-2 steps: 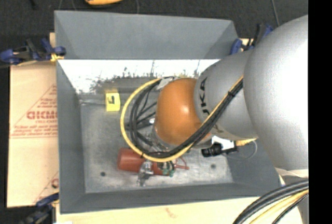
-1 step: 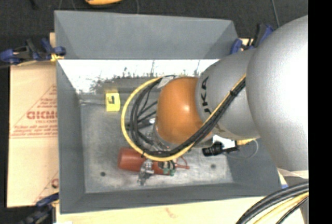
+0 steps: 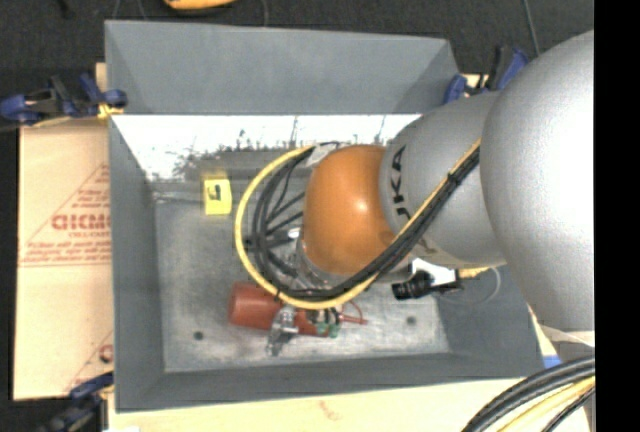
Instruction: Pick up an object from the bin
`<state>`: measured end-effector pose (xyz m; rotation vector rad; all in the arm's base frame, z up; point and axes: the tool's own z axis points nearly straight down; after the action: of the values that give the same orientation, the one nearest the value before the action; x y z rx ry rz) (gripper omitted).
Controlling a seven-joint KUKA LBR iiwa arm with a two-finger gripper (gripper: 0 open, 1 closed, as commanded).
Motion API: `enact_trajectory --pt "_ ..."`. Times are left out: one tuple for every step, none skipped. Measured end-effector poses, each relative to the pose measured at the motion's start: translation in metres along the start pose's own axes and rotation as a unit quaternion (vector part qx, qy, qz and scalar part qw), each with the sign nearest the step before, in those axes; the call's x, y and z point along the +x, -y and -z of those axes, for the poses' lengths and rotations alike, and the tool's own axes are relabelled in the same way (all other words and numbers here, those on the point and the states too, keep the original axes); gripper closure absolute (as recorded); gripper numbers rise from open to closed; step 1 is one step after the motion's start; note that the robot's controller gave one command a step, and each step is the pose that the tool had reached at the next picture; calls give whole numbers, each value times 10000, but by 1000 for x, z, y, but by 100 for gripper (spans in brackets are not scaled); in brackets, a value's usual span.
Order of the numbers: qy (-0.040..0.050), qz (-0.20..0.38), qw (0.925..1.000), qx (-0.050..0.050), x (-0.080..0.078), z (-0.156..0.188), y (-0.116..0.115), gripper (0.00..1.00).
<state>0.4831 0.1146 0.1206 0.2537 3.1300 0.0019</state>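
Closest in, at about six o'clock on the floor of the bin (image 3: 135, 320), lies a small red pot (image 3: 250, 305) on its side. Just beside it, toward five o'clock, is a tangle of small green and red bits (image 3: 330, 323). The gripper (image 3: 284, 326) is low over this spot, its metal tip showing between the pot and the bits and seemingly touching or nearly touching the pot. Whether it is spread, pressed together or pinching anything cannot be told, since the wrist above hides most of it. Nothing is seen held.

Over the middle of the floor sits the orange cover (image 3: 345, 210) on the wrist, ringed by a loop of black and yellow cables (image 3: 262, 220). The grey arm (image 3: 520, 170) runs off from it toward three o'clock.

Farther back, at about ten o'clock, a yellow block (image 3: 216, 196) with a dark mark lies alone, well apart from the gripper.

As a judgement, the task is at the grasping stage: the gripper is down among the things at six o'clock, most likely at the red pot. No firm hold can be confirmed, and the lift out of the bin is not yet done.
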Motion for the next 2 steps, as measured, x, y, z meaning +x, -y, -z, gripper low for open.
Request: enact_trajectory --pt "-33 -1 10000 13 1 10 1 100" --pt "-44 7 10000 19 2 32 1 100"
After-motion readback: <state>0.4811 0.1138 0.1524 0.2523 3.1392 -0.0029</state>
